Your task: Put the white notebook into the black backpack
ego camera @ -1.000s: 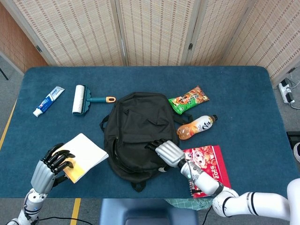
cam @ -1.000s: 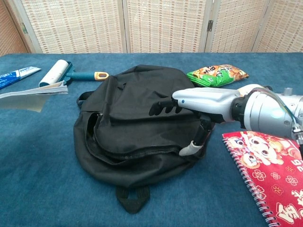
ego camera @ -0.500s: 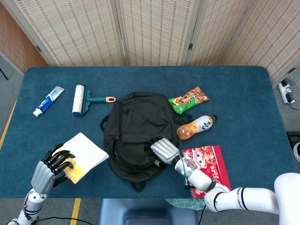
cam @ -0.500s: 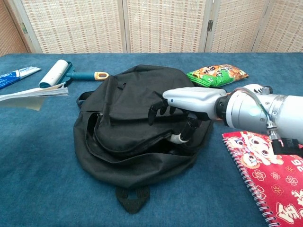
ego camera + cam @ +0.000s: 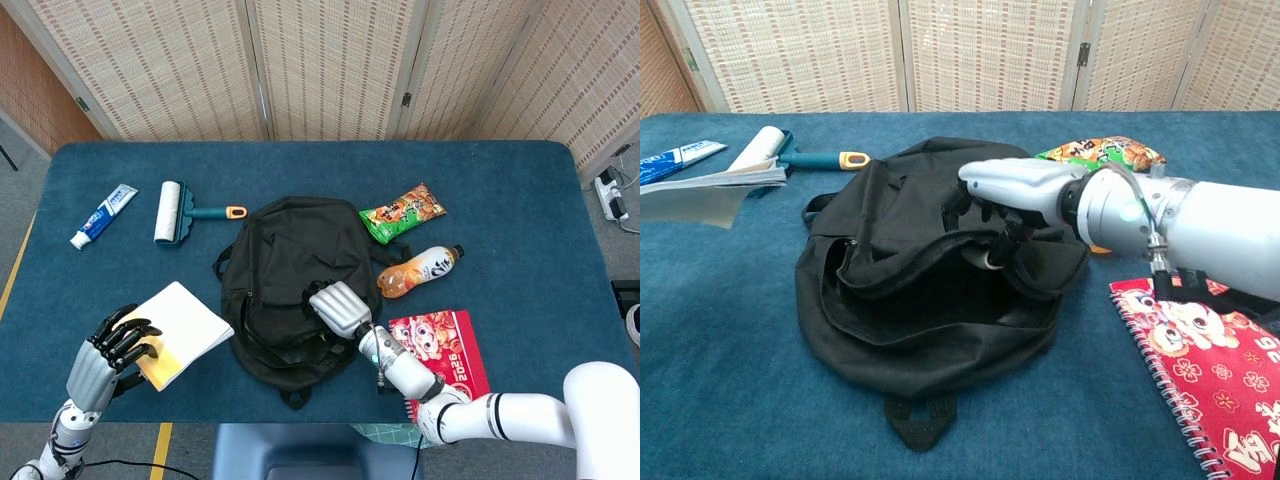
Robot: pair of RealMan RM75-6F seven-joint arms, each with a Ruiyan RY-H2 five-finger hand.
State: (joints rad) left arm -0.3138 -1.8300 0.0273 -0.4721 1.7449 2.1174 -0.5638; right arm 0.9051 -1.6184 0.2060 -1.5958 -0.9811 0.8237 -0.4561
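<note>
Head view: orange drink bottle (image 5: pixel 418 271) beside black backpack (image 5: pixel 290 280), near red notebook (image 5: pixel 448 360).

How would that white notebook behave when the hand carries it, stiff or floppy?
Probably floppy: in the chest view the notebook sags at its free edge, pages fanning. It looks thin, so likely light. The left hand holds only one edge, so it might slip or droop further.

Both hands, left hand (image 5: pixel 108 352) and right hand (image 5: pixel 340 309), have silver backs and black fingers; the forearms look glossy white.
</note>
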